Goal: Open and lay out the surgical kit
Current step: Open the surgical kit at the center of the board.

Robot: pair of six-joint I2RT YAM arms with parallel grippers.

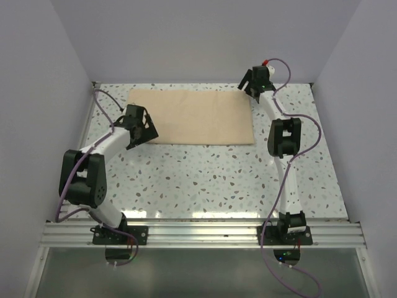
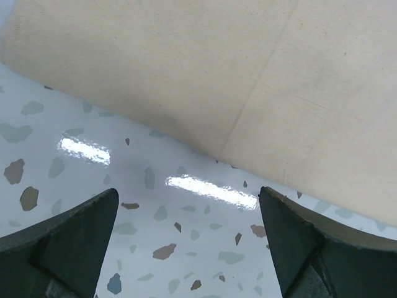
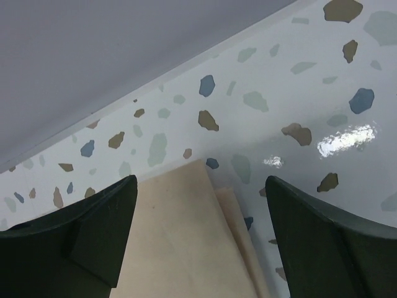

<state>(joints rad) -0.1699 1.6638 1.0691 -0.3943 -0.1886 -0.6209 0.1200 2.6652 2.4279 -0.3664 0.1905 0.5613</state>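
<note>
Both arms' fingers spread wide at opposite corners of the folded cloth wrap (image 1: 195,115)

The fingers (image 2: 68,242) of the left gripper (image 2: 188,208) stand well apart with nothing between them, over the bare speckled table (image 2: 37,155); the cloth's edge runs diagonally across the upper part of the left wrist view. The right gripper (image 3: 201,186) also has its fingers (image 3: 329,242) apart and empty, framing a layered cloth corner at lower centre of its view, near the foot of the wall (image 3: 93,49). From above, the tan wrap lies flat in the upper middle of the frame
</note>
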